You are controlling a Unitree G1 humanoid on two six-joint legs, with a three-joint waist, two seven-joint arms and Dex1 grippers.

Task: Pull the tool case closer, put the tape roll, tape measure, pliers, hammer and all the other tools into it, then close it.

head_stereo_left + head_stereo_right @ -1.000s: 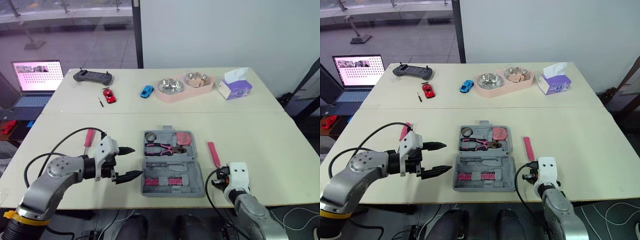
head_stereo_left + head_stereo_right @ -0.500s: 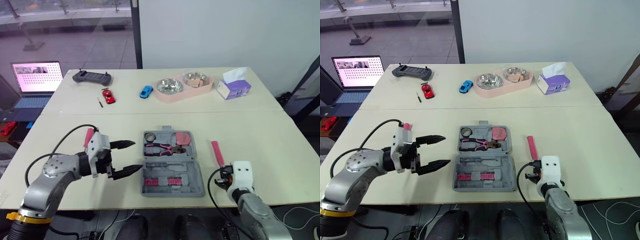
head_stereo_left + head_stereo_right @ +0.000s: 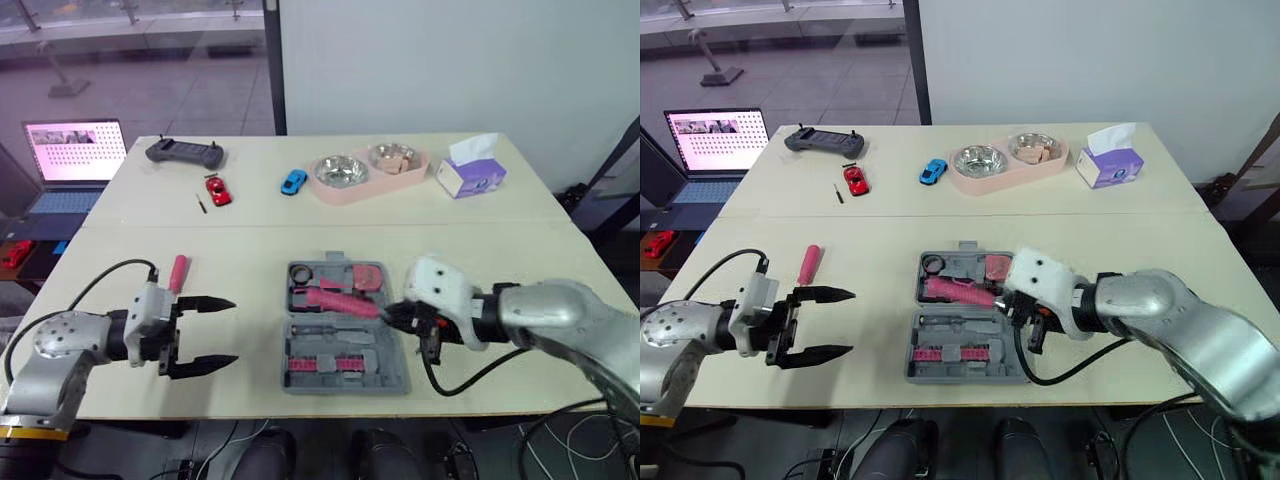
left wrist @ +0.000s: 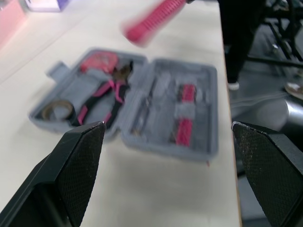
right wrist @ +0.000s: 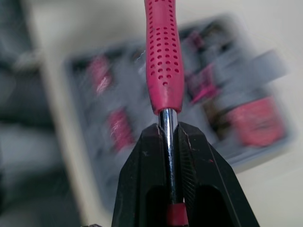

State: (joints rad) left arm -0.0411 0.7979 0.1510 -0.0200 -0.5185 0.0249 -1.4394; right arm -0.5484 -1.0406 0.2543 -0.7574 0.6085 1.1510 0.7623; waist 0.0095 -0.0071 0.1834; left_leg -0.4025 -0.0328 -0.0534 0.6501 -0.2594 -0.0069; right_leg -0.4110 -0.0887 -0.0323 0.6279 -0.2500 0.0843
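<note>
Your right gripper has swung over the grey plastic tool case, clamped on the pink-handled steel-shafted tool; lower it level into a free slot. Your left gripper, left of the case, is spread.

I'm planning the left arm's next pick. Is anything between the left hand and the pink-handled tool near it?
Nothing visible. The pink-handled tool lies on bare table just beyond the open left hand, apart from it.

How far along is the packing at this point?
Done: tape roll, pliers and tape measure lie in the open tool case. In hand: right gripper holds a pink-handled tool over it. Remaining: the loose pink tool on the table near the open left gripper, then closing.
</note>
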